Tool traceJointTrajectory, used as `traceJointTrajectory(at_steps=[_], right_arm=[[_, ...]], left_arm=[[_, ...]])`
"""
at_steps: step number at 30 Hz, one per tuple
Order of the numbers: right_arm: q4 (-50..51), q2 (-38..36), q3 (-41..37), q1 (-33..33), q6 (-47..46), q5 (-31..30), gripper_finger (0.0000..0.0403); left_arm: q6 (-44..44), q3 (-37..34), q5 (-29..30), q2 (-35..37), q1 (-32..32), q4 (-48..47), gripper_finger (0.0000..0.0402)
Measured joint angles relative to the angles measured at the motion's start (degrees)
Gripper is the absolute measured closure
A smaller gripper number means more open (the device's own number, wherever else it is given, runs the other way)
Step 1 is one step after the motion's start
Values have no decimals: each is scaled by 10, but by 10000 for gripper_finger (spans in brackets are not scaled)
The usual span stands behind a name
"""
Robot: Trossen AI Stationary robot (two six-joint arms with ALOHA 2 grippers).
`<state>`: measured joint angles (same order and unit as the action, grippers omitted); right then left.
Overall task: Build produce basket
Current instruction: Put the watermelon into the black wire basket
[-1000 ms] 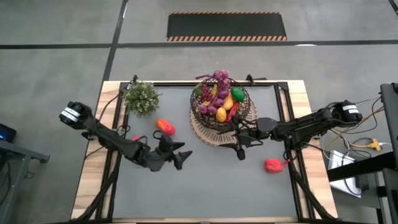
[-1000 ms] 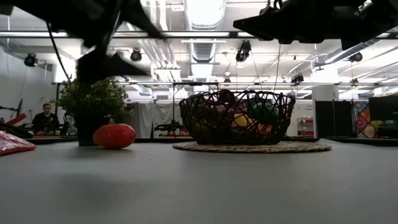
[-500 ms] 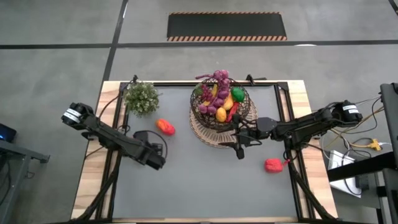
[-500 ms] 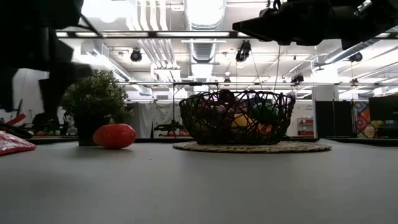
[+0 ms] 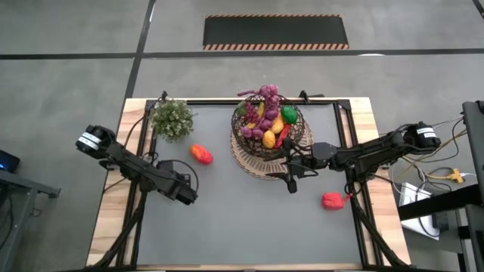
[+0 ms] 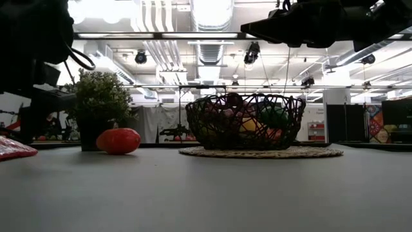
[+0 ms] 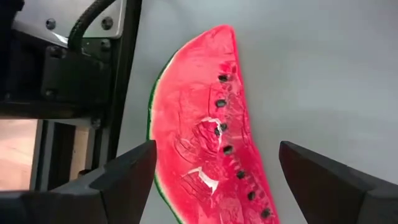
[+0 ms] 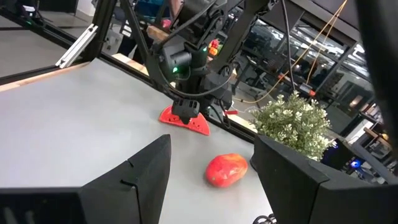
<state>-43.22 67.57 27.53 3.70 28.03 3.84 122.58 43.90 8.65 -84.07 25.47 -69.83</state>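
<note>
l. gripper [image 7: 211, 168]: near table's left edge, pointed down over watermelon slice [image 7: 214, 140], fingers apart. r. gripper [image 5: 291, 180]: by basket [image 5: 268, 128], fingers apart, empty.

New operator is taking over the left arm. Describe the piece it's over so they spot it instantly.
Start at the bushy plant in the table's far left corner, then move toward the left gripper, open above a flat watermelon slice. Unlike the rounded mango nearby, it has a green rind and dark seeds.

Overhead and tabletop cameras share the basket [image 5: 269, 130].
</note>
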Motion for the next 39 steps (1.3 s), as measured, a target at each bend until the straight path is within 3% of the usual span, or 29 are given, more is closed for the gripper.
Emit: traceJointTrajectory(at_steps=[6, 13, 29, 39], right_arm=[[1, 0, 0, 0, 0, -1, 188], [5, 0, 0, 0, 11, -12, 188], [14, 0, 0, 0, 10, -15, 188], [12, 0, 0, 0, 10, -16, 188]], left_arm=[[-20, 3, 1, -1, 0, 32, 84], [-66, 63, 2, -13, 0, 69, 84], [-98, 75, -21, -24, 6, 29, 84], [-89, 51, -21, -31, 6, 54, 141]])
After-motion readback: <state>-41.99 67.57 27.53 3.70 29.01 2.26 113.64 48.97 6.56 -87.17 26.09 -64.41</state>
